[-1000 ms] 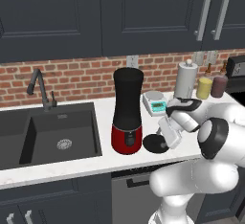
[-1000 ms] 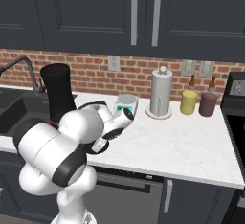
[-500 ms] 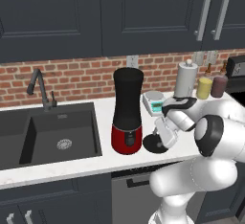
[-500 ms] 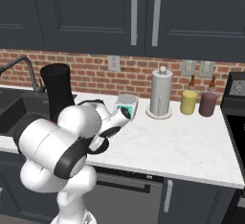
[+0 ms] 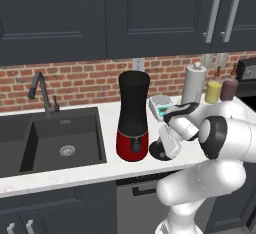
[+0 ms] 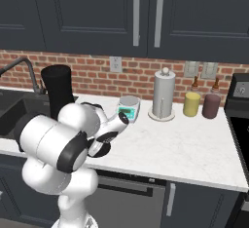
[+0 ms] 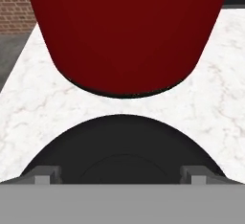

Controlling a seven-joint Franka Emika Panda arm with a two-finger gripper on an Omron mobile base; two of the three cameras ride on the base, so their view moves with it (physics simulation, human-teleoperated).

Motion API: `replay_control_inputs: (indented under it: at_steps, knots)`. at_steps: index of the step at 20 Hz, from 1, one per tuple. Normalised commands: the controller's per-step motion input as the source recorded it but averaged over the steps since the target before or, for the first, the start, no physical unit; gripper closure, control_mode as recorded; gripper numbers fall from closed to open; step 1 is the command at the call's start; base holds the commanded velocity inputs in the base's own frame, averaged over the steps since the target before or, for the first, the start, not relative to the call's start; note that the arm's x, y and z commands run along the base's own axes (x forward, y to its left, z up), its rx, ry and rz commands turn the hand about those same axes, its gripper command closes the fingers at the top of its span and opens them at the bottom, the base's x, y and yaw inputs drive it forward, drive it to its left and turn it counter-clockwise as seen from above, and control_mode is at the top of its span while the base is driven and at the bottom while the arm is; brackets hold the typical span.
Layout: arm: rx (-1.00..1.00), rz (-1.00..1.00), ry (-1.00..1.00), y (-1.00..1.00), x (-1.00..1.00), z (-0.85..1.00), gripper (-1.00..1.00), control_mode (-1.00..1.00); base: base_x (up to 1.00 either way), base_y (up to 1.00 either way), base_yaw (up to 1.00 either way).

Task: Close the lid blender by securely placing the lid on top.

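Observation:
The blender (image 5: 133, 118) is a tall black jar on a glossy red base, standing open-topped on the white counter right of the sink. Its jar (image 6: 58, 93) rises behind my arm in the right base view. The lid (image 5: 154, 152), a flat black disc, lies on the counter just right of the red base. My gripper (image 5: 167, 145) hangs low over it, open. In the hand view the lid (image 7: 124, 146) lies below the fingertips (image 7: 45, 173), which stand wide apart over its two sides, and the red base (image 7: 124, 31) is just beyond. The lid (image 6: 103, 153) is mostly hidden under my hand.
A small scale (image 5: 160, 105) with a teal display sits behind the lid. A paper-towel roll (image 6: 164, 95), a yellow canister (image 6: 191, 104) and a maroon one (image 6: 211, 105) stand at the back right. The sink (image 5: 55, 143) and tap (image 5: 42, 93) lie left of the blender.
My hand has shifted slightly left and down, closer to the lid beside the red base. The lid and blender have not moved.

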Motion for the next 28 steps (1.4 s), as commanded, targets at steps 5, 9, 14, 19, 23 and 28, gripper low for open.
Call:
replay_control_inputs:
  at_steps: [5,9,14,19,23,28]
  knots:
    - [0.0,0.0,0.0,0.0,0.0,-0.49,1.0,-1.0,0.0,0.0,0.0]
    - [0.0,0.0,-0.03,-0.03,0.0,-0.23,1.0,-1.0,0.0,0.0,0.0]
    - [0.03,0.0,-0.12,-0.13,0.0,-0.01,1.0,-1.0,0.0,0.0,0.0]
    - [0.04,0.0,-0.17,-0.18,0.0,0.06,1.0,-1.0,0.0,0.0,0.0]
    - [0.0,0.0,-0.15,-0.26,0.0,0.61,1.0,-1.0,0.0,0.0,0.0]
    - [0.0,0.0,-0.13,-0.22,0.0,0.93,1.0,-1.0,0.0,0.0,0.0]
